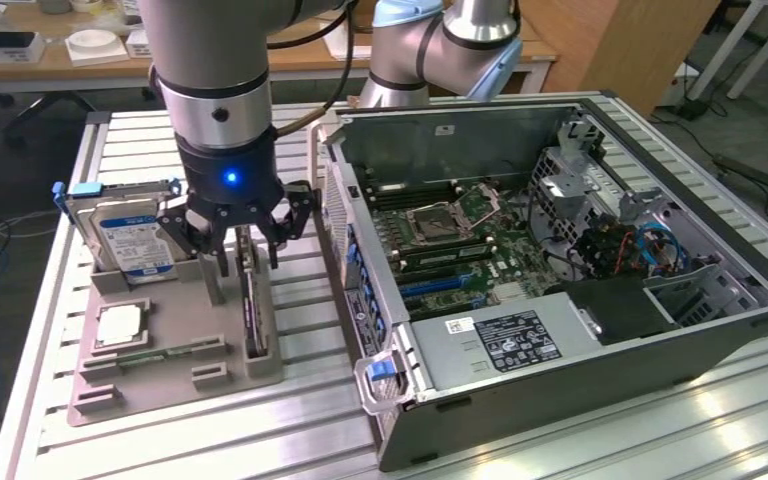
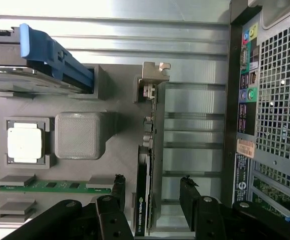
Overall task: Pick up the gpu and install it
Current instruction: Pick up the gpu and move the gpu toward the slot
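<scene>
The gpu (image 1: 253, 312) stands on its edge in a slot of the grey holder (image 1: 144, 392) on the metal table. In the wrist view I see its black face (image 2: 143, 200) and its silver end bracket (image 2: 154, 76) at the far end. My gripper (image 1: 248, 260) hangs right over the card's upper end and is open. One finger (image 2: 118, 194) is on each side of the gpu (image 2: 148, 150), and neither touches it. The open computer case (image 1: 491, 125) lies at the exterior view's right, with its motherboard (image 1: 451, 232) showing.
The holder also carries a silver hard drive with a blue caddy (image 1: 131, 235) (image 2: 54, 57), a square processor (image 1: 120, 325) (image 2: 25, 142) and a green memory stick (image 1: 157, 352) (image 2: 54, 186). The case's perforated rear wall (image 2: 280, 100) stands close beside the gpu. The lower part of my own arm (image 1: 424, 50) stands behind the case.
</scene>
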{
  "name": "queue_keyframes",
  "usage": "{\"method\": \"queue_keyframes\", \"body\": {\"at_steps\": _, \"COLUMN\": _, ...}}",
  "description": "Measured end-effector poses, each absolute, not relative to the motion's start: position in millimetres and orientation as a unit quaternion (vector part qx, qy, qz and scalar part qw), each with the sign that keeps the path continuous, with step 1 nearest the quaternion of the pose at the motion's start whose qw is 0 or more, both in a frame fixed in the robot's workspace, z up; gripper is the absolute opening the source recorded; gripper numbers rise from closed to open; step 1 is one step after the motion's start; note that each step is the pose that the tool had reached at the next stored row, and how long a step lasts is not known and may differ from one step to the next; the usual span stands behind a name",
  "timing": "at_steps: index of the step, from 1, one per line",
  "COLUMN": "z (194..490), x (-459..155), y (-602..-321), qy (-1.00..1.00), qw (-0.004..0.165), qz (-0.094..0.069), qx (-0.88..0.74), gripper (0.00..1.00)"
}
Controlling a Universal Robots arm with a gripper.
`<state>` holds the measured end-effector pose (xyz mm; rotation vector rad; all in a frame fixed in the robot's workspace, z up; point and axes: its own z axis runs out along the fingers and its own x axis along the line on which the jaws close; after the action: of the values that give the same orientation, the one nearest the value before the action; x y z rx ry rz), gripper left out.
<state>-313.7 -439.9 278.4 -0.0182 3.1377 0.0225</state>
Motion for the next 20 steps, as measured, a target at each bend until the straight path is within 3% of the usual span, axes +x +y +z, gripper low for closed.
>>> {"method": "queue_keyframes", "body": {"at_steps": 20, "z": 263.5, "x": -313.7, "y": -439.9, "qy": 1.0, "qw": 0.001, "qz": 0.007, "qx": -0.015, "gripper": 0.56}}
